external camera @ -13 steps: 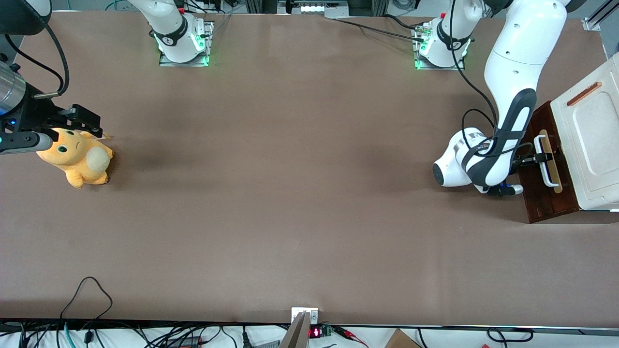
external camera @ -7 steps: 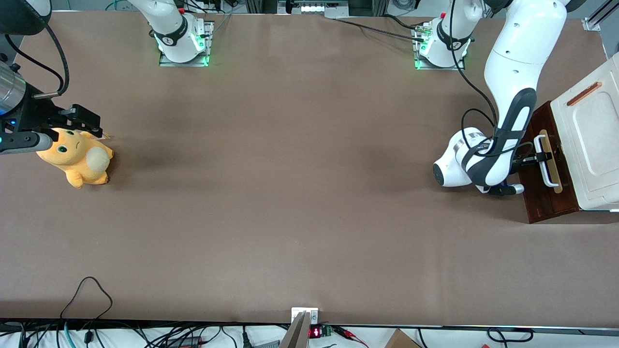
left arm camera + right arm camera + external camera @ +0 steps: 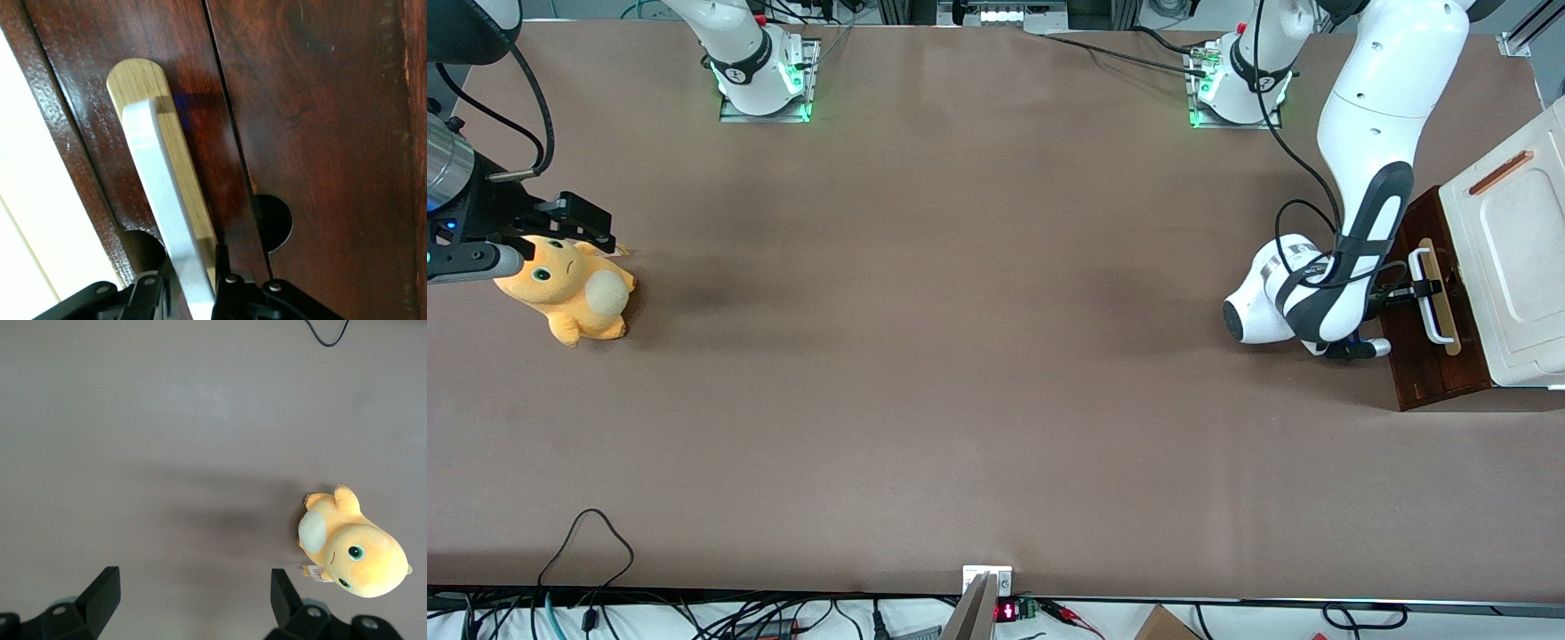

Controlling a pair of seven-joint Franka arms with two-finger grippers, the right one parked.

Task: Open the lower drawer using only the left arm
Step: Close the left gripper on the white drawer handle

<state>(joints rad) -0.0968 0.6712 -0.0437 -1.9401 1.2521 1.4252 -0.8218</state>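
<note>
Lower drawer (image 3: 1427, 356) at the working arm's end of the surface (image 3: 960, 356), front facing the parked arm's end; white bar handle (image 3: 167, 213) running near-to-far; left arm's end effector (image 3: 1427, 291) clamped on the handle's middle.

Front camera looks steeply down over the whole worktop (image 3: 960, 356). Left wrist camera sits close behind the gripper (image 3: 193, 293), sharing the drawer handle (image 3: 167, 207) between its fingers (image 3: 230, 293).

Red-brown lower drawer (image 3: 1432, 356), white handle (image 3: 167, 220)
</note>
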